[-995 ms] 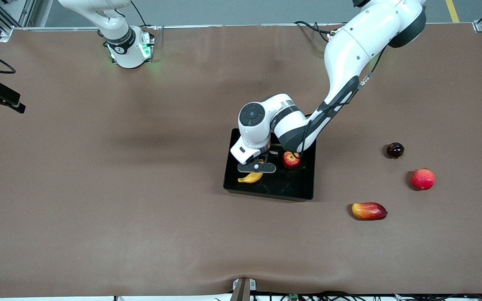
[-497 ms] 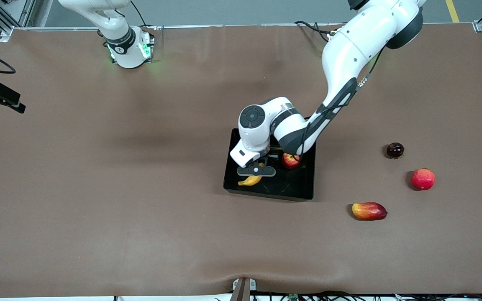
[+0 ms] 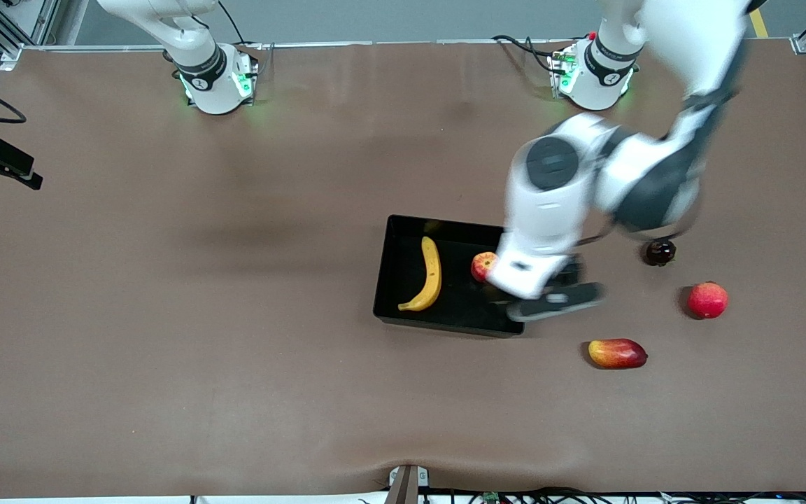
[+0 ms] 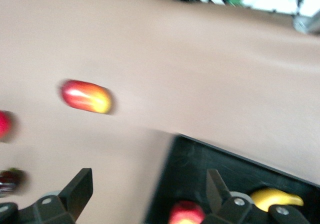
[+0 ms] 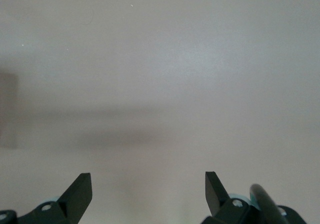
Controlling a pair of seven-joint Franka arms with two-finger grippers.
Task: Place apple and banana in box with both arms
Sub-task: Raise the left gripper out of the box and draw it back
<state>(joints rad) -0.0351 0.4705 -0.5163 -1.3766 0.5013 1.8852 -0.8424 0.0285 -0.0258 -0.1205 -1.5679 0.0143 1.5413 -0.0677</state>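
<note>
Banana (image 3: 429,274) lying flat in box (image 3: 392,280), at the end toward the right arm, long axis running nearer-to-farther from the front camera. Apple (image 3: 482,265) also in box, toward the left arm's end, partly hidden by left arm's wrist in front view. Apart from banana, not touching. Box sitting mid-worktop (image 3: 235,350).

Left pincer (image 3: 555,299) up in the air over the box edge at the left arm's end, blurred. Fingers (image 4: 80,191) spread wide in left wrist view, nothing between them. Same view showing box corner (image 4: 200,169), apple (image 4: 184,215) and banana tip (image 4: 275,198) below, plus mango-like fruit (image 4: 86,96) on bare worktop.

Right arm waiting, only base (image 3: 214,77) and pincer visible in front view. Right pincer (image 5: 148,194) over bare worktop (image 5: 160,84), fingers (image 5: 79,191) wide apart, holding nothing.

Outside box, toward left arm's end of worktop: red-and-yellow mango-like fruit (image 3: 617,353) nearest the front camera, red-pink round fruit (image 3: 707,299) farther, small dark round fruit (image 3: 660,251) farther again. All three well apart from each other and from box.
</note>
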